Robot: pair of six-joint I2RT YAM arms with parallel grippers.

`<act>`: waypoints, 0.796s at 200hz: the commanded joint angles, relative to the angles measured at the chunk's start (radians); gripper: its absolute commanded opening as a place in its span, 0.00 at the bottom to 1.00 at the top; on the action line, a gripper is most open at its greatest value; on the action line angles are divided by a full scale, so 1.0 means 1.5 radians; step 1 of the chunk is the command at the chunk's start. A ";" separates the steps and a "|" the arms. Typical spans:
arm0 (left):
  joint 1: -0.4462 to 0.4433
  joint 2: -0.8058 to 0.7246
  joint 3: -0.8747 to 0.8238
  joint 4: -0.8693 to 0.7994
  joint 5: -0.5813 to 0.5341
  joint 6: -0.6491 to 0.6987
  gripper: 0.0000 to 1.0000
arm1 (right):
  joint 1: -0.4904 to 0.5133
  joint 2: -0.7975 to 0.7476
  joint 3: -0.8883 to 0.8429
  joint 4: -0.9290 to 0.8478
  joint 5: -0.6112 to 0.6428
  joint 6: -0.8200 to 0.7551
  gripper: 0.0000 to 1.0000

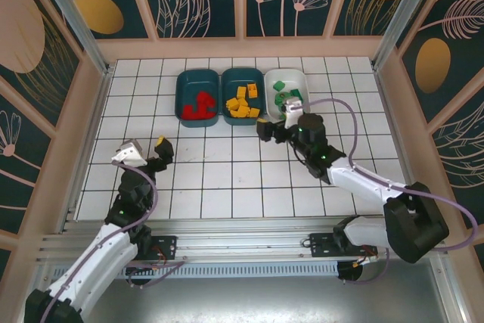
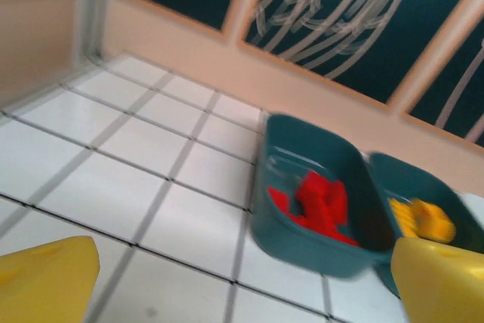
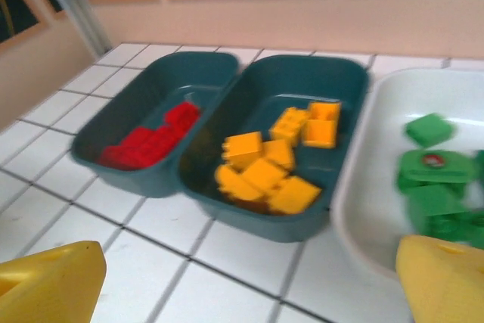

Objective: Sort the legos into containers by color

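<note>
At 12 o'clock on the table (image 1: 227,183) the left tray (image 1: 181,85), teal, holds the red legos (image 1: 200,104); just beside it at 3 o'clock the middle tray (image 1: 227,81), also teal, holds the yellow legos (image 1: 243,101); next at 3 o'clock the white tray (image 1: 299,77) holds the green legos (image 1: 286,96); the left gripper (image 2: 242,285) hovers over bare tiles at the table's 8 o'clock, well apart from all three, jaws wide with nothing between them; the right gripper (image 3: 246,281) hangs at 6 o'clock of the middle and white trays, near their rims, jaws wide too, holding nothing.
</note>
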 commanded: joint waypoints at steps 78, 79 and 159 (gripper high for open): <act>0.136 0.301 0.019 0.333 0.009 0.170 0.99 | -0.264 -0.103 -0.240 0.261 0.052 -0.079 0.99; 0.137 0.305 0.017 0.336 0.008 0.169 0.99 | -0.267 -0.103 -0.244 0.264 0.052 -0.079 0.99; 0.193 0.538 0.074 0.459 0.088 0.203 0.99 | -0.364 0.139 -0.321 0.617 -0.018 -0.064 0.99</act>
